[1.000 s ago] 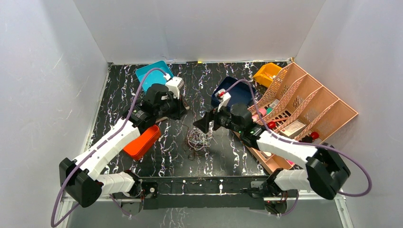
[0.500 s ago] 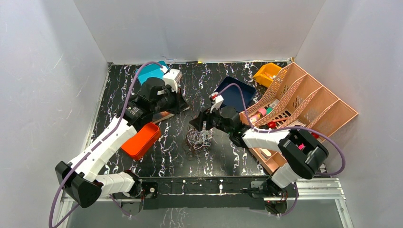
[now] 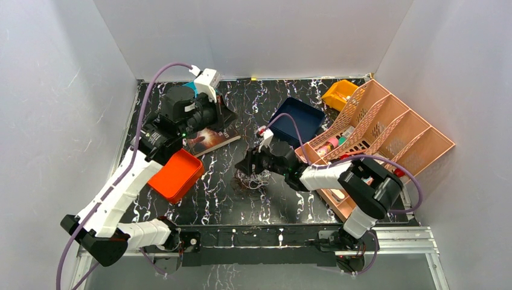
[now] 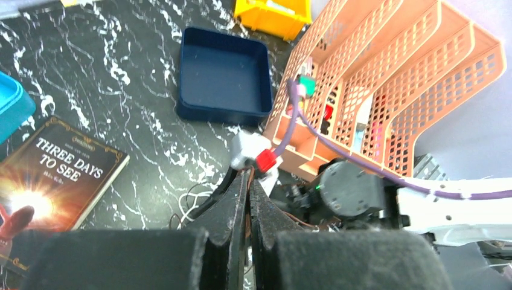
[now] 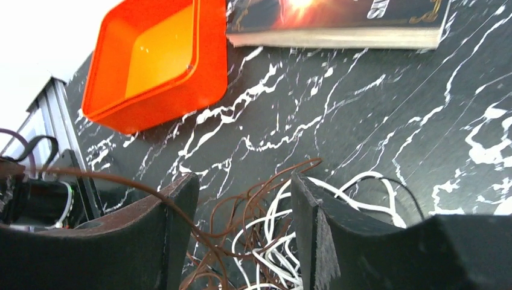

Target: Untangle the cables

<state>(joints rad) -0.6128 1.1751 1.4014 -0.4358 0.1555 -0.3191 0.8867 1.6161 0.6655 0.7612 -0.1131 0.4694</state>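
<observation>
the orange bin sits toward the left edge of the table, out of the work, with the book lying flat just beyond it. a teal bin shows only as a corner in the left wrist view and is nearly hidden behind the arm from above.

the left end effector is raised over the far end of the book with its fingers pinched together. a thin brown line runs down the seam between them, so i judge it holds one strand of the cables, lifted to draw it out of the knot. i cannot follow that strand in the top view; it is too fine against the marbled surface.

the cables lie in a small heap at the middle of the table, white, brown and black loops mixed. the right end effector is down over the heap, fingers moderately apart, loops between them but nothing clamped. i read that as steadying the heap against the pull. its wrist view cuts off the lower tangle, and one brown strand leaves the left edge, its end out of sight.

further right, the navy tray, the yellow bin and the peach rack stand apart from the work. what fills the rack's slots is too small to name.
</observation>
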